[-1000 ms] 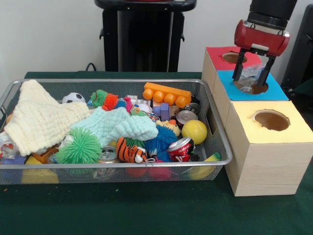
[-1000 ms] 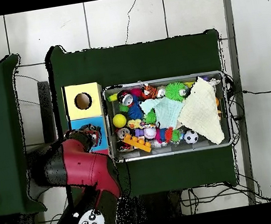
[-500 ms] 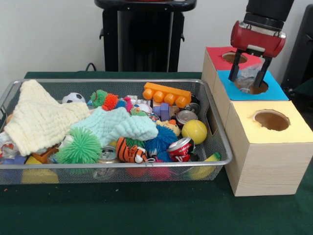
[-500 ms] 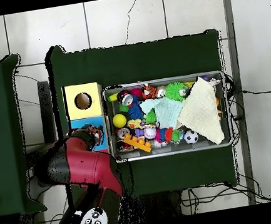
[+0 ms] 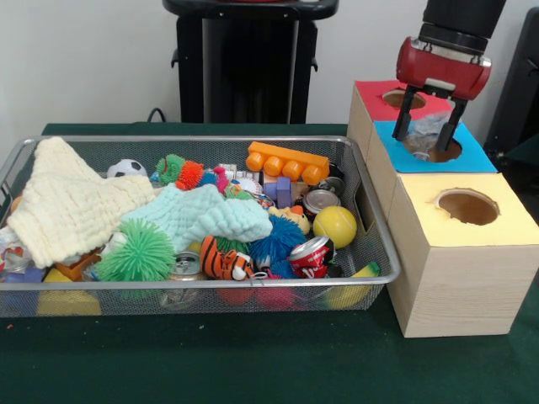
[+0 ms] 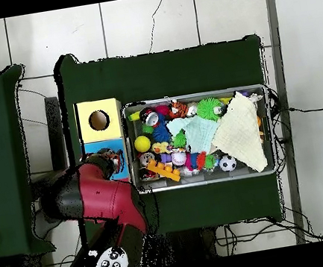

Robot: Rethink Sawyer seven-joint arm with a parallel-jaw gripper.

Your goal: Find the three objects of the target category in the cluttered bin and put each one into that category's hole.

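Three holes top the wooden sorting box (image 5: pixel 459 278) at right: red (image 5: pixel 402 98) at the far end, blue (image 5: pixel 432 148) in the middle, yellow (image 5: pixel 468 206) nearest. Poised right over the blue hole, end effector (image 5: pixel 425 131) with black fingers (image 5: pixel 402 119) spread, straddling a crumpled clear plastic item (image 5: pixel 429 128) that sits at the hole's mouth, seemingly a squashed bottle. Hard to tell whether still pinched or already let go; judged to be at the release.

Best done by parting the fingers fully, then lifting straight up, so no snag drags the light plastic back out. Worth checking that the piece drops through rather than bridging the rim, since crinkled film springs and catches.

Left of the box, wire-mesh bin (image 5: pixel 370 229) on the green counter (image 5: pixel 253 353), crammed. Soft, floppy pieces: cream waffle-weave cloth (image 5: pixel 67 206), mint cloth (image 5: pixel 202 215). Spiky rubbery balls, green (image 5: pixel 137 251) and blue (image 5: pixel 275 241). Rigid shapes: orange studded block (image 5: pixel 288 162), smooth yellow ball (image 5: pixel 335 225), dented red can (image 5: pixel 310 252). Also soft: plush tiger (image 5: pixel 226 263).
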